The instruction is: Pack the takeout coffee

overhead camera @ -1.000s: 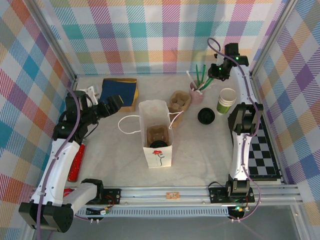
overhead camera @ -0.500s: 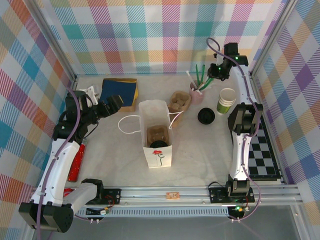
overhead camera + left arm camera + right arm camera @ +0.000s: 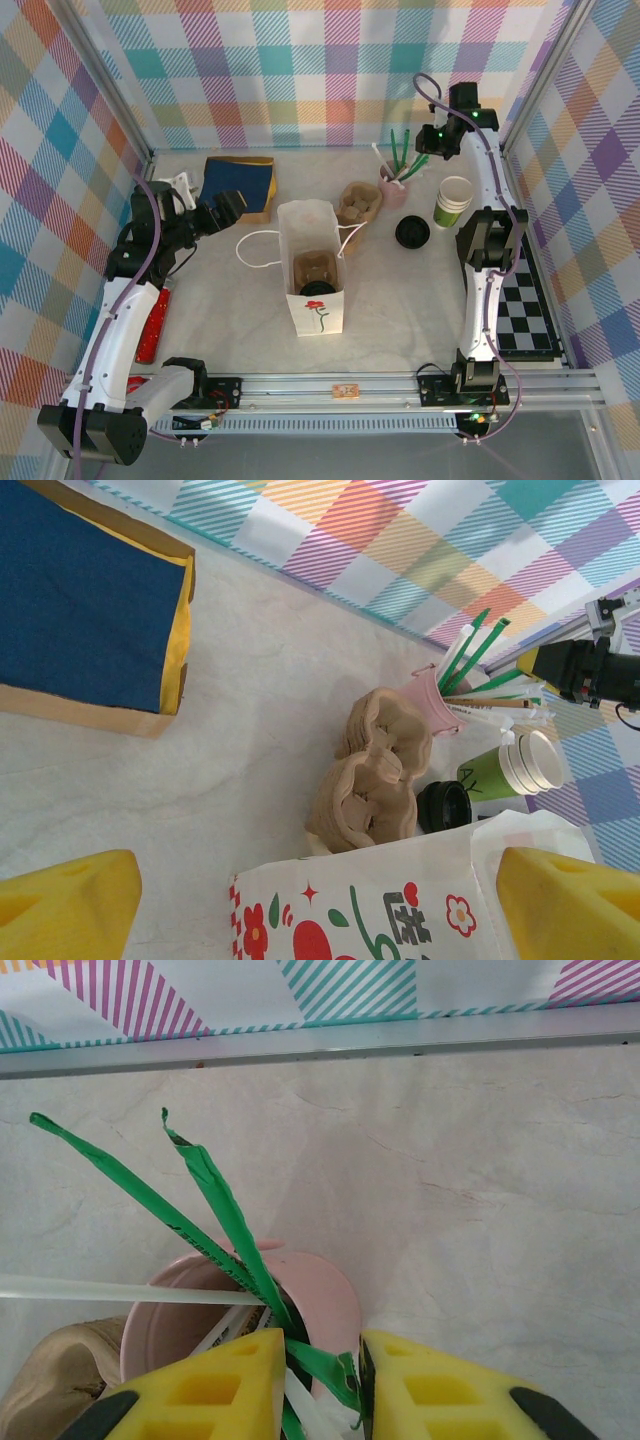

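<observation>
The worktop is crowded at the back. In the middle, the white paper bag stands open with a cup carrier seated inside. Its thin walls could fold or tip if you catch the rim.

Your left hand hangs spread wide and empty beside the blue box.

A spare pulp carrier sits behind the bag.

Your right hand is over the pink pot, fingers narrowly apart around a green stick. I cannot tell whether it pinches.

Lifting could topple the pot towards the loose black lids, which lie stacked just in front of the pot, near the lidless cup.
</observation>
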